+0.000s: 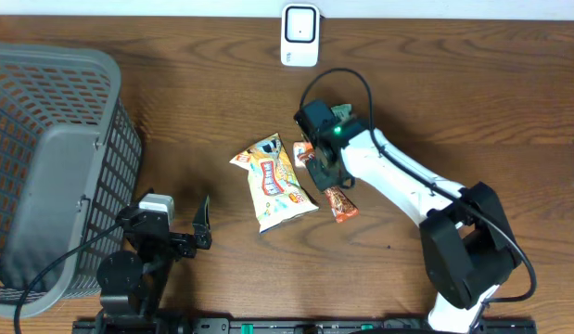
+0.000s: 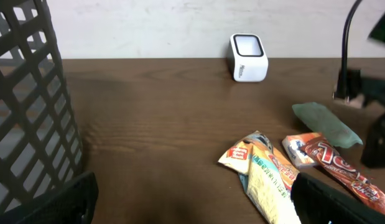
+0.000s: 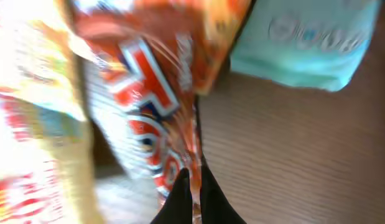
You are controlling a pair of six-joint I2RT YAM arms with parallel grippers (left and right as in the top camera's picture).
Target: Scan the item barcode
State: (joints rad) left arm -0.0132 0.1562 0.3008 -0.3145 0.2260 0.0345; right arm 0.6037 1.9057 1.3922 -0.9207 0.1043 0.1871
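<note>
Working at the pick-up, by the look of things, with the scan itself yet to come: nipping the thin edge of the orange snack bar (image 3: 155,124) between the clenched tips of the right gripper (image 3: 193,186), low over the table (image 1: 222,93), just beside the yellow snack bag (image 1: 275,181) and near the green packet (image 1: 340,110). Judging the bar as only just taken or barely raised, while seeing one end of it lying on the wood in the overhead view, poking out past the gripper toward the near edge. Leaving, then, nearly everything of the task: lifting the bar clear, carrying it across the bare wood to the white scanner (image 1: 299,35) standing well apart at the far edge, turning the wrapper so as to be showing its barcode to the scanner's window, and holding it there for a read. Not finding the barcode in any view, and getting only a blur of print from the right wrist camera. Reaching in from the right side with the right arm stretched forward and leftward, slanting the white forearm across the table, bending the wrist down and pointing the fingers steeply at the wood. Resting the left arm folded back at the near edge beside the grey basket (image 1: 45,167), with the left gripper (image 1: 168,223) spread wide, grasping nothing, facing across the table toward the snacks and the scanner.
</note>
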